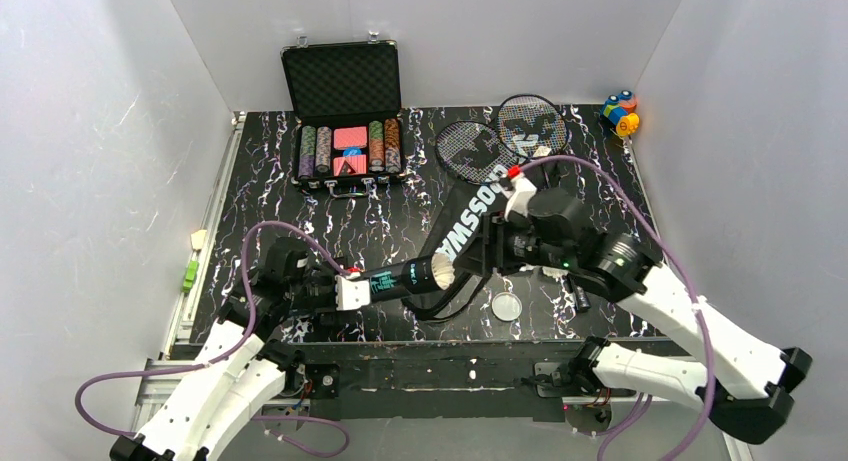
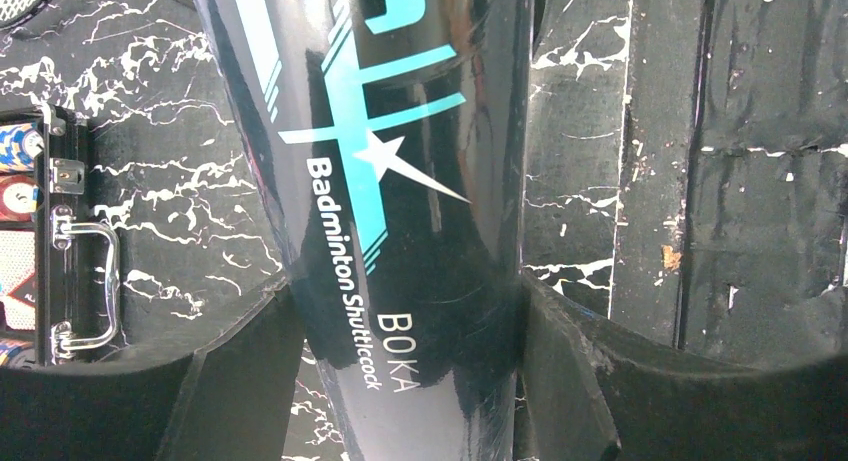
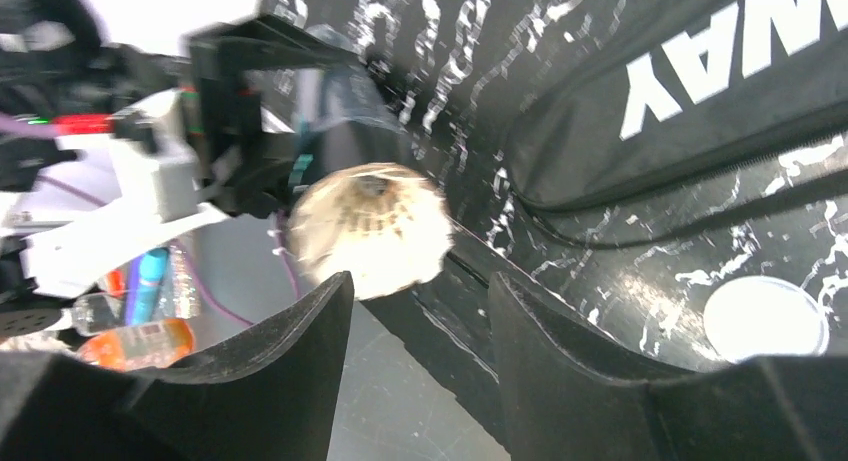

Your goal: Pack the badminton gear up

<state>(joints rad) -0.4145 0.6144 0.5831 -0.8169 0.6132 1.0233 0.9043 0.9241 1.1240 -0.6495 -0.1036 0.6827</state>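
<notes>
My left gripper point(image 2: 410, 326) is shut on the long black tube with teal print point(image 2: 400, 161) and holds it level above the table's front, open end to the right point(image 1: 400, 278). A white feather shuttlecock point(image 3: 370, 226), blurred, sits at the tube's mouth with its skirt facing my right gripper point(image 3: 420, 306). That gripper is open and empty, its fingertips just short of the feathers point(image 1: 478, 257). The black CROSSWAY bag point(image 1: 468, 219) lies behind them and also shows in the right wrist view point(image 3: 700, 91). Two black-framed rackets point(image 1: 475, 149) point(image 1: 533, 124) lie at its far end. Other shuttlecocks are hidden.
An open black case of poker chips point(image 1: 345, 146) stands at the back left, its handle in the left wrist view point(image 2: 85, 281). Colourful toy blocks point(image 1: 620, 112) sit at the back right corner. A round translucent lid point(image 1: 506, 305) lies near the front edge, under my right arm point(image 3: 765, 319).
</notes>
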